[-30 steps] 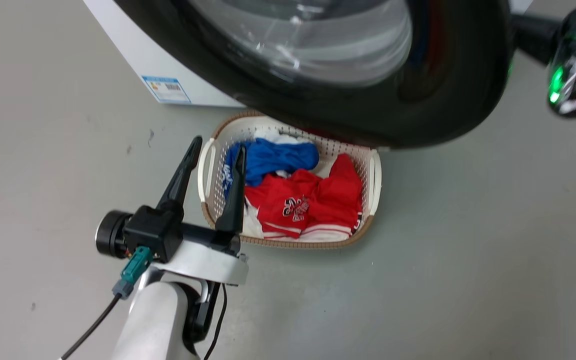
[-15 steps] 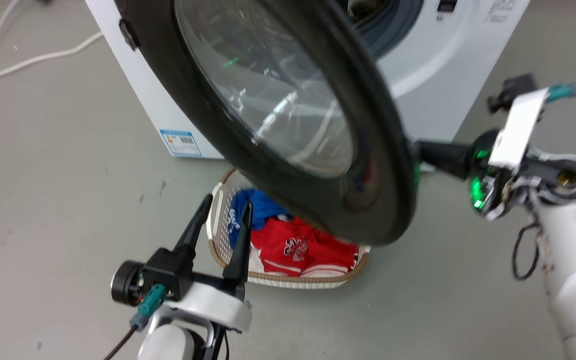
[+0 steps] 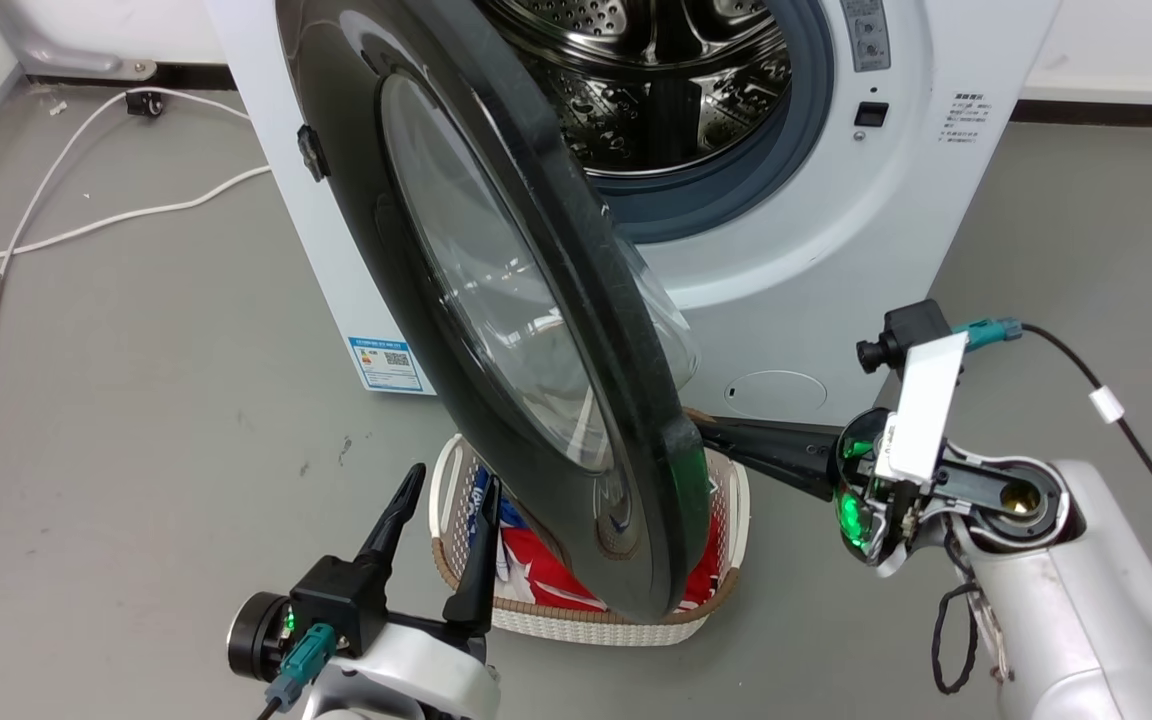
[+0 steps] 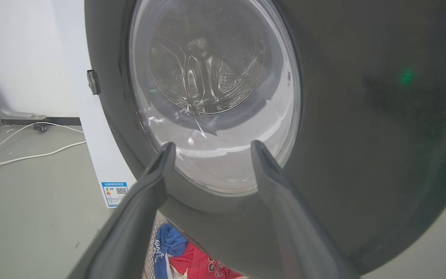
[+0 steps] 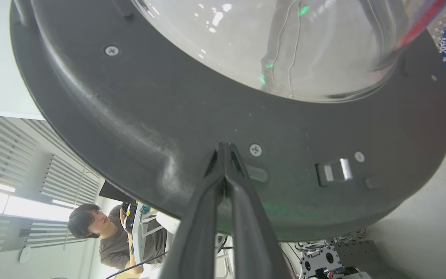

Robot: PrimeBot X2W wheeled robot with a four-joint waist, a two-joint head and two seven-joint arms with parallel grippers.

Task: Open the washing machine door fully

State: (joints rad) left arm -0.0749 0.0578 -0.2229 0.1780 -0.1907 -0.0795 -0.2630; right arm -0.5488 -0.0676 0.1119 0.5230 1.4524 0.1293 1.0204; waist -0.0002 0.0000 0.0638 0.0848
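The washing machine door (image 3: 376, 210) is a big glossy black disc with a clear bulging window, swung out from the white machine and seen nearly edge-on in the head view. My right gripper (image 3: 711, 437) is shut with nothing held, its tips touching the door's inner black face (image 5: 130, 116) just below the glass bowl. My left gripper (image 3: 451, 488) stands open low at the left, in front of the door's outer face (image 4: 362, 116) and apart from it. The left fingers (image 4: 157, 174) frame the window.
The steel drum opening (image 3: 656, 80) lies bare behind the door. A laundry basket (image 3: 586, 620) with red and blue clothes sits on the floor under the door's lower edge. A white cable (image 3: 86, 230) runs across the floor at the left. A person (image 5: 103, 228) sits in the background.
The head camera has lifted and now shows the drum and machine front. The door stands more edge-on, further from the machine, with the right gripper still at its inner side. The left gripper stays open.
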